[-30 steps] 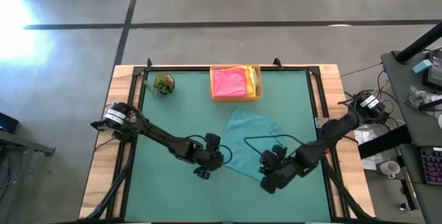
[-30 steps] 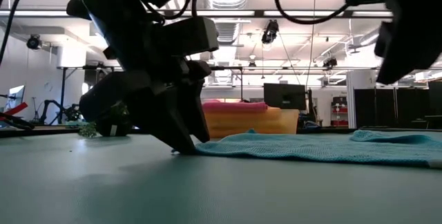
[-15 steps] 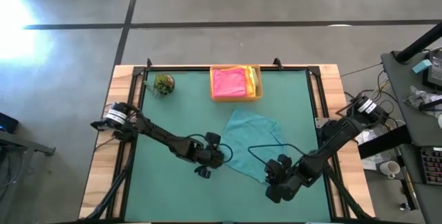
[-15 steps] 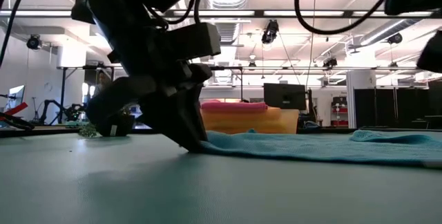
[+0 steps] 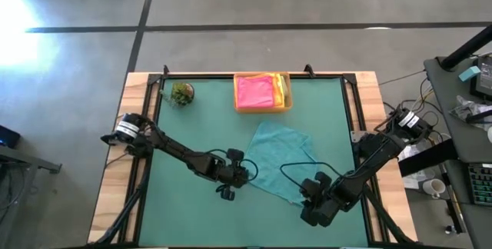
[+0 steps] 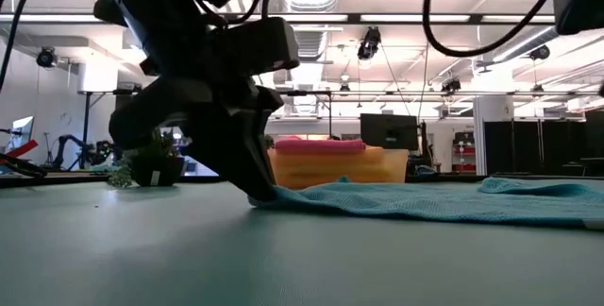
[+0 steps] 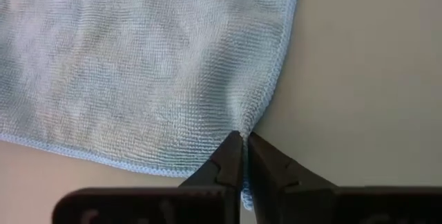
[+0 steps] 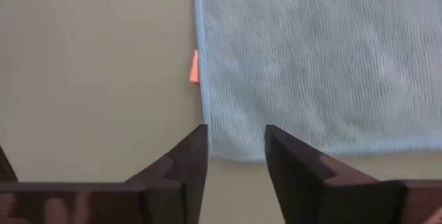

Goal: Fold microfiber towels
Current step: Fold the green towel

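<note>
Where pinched — teal towel (image 7: 138, 65) corner

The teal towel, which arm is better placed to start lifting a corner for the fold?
Probably the left: the left gripper is shut on the teal towel at its corner. The right gripper is open, holding nothing.

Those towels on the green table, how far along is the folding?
Done: folded pink towel lies in the tan tray, a yellow edge beside it. In hand: the teal towel lies spread flat; the left tool is shut on its corner, while the right tool stands open at the neighbouring corner. Left: folding the teal one; other towels aren't visible outside the tray.
</note>
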